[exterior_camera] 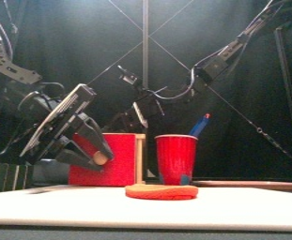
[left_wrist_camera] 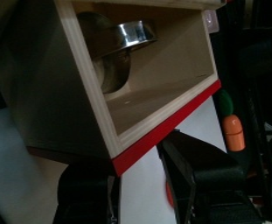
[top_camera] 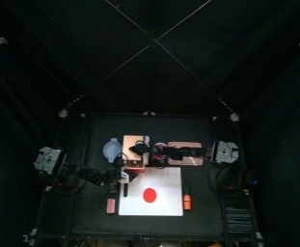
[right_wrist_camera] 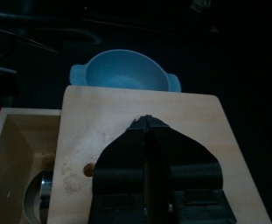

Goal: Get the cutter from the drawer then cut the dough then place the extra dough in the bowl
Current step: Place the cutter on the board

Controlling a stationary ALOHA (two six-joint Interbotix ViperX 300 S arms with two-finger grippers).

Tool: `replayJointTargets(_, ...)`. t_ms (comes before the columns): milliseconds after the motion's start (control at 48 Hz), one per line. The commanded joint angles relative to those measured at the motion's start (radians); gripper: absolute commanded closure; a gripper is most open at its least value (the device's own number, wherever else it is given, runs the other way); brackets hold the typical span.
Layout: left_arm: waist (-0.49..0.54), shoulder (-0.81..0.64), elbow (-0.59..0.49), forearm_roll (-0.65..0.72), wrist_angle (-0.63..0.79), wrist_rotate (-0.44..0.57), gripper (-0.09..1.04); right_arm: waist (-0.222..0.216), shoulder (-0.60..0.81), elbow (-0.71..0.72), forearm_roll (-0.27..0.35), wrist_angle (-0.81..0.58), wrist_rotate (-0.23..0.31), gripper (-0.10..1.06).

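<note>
The pale wooden box (right_wrist_camera: 184, 131) was seen behind the white cutting board (top_camera: 168, 181), with its drawer (left_wrist_camera: 162, 87) standing open toward the board. The round metal cutter (left_wrist_camera: 135, 35) was seen inside the open drawer, deep in its far part, and was touched by neither gripper. The left gripper (left_wrist_camera: 136, 166) was held at the red drawer front (left_wrist_camera: 173, 122); its 2 jaws were spread, with the drawer's round wooden knob between them, and whether either jaw touched it could not be told. The right gripper (right_wrist_camera: 148, 127) was set down on the flat top of the box with its 2 jaws pressed together, nothing being held between them. The blue-grey bowl (right_wrist_camera: 126, 70) was seen just past the box on the side away from the right gripper, and nothing could be seen in it. The flat red dough (exterior_camera: 161, 191) was laid uncut on the cutting board, apart from both grippers. In the front view a red cup (exterior_camera: 176, 157) was seen beside the red drawer front, with a blue toy knife (exterior_camera: 201, 125) standing in it. A toy carrot (left_wrist_camera: 233, 131) was seen beside the open drawer, near the board's edge.
</note>
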State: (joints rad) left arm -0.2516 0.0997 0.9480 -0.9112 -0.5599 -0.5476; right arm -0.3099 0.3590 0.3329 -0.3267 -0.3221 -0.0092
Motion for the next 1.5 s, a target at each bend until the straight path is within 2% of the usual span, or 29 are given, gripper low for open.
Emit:
replayJointTargets(21,-0.034,-0.005,-0.029,0.014,0.012,0.003,0.29,-0.006,0.005,0.003,-0.002,0.023,0.000,0.95)
replayJointTargets(583,-0.051,0.000,-0.021,0.011,0.028,0.003,0.28,-0.008,0.005,0.003,-0.002,0.021,-0.002,0.95)
replayJointTargets(875,-0.061,-0.060,0.011,0.034,0.049,0.008,0.28,-0.008,0.005,0.003,-0.002,0.021,-0.002,0.95)
replayJointTargets(1104,-0.071,-0.278,0.109,0.235,0.112,0.005,0.28,-0.006,0.005,0.003,0.000,0.021,0.000,0.95)
replayJointTargets(1292,-0.040,-0.483,0.189,0.408,0.084,0.023,0.29,0.002,-0.006,-0.009,0.006,0.029,0.017,0.95)
replayJointTargets(1500,0.086,-0.617,0.262,0.655,-0.029,0.143,0.29,0.074,-0.046,-0.078,0.031,0.126,0.018,0.95)
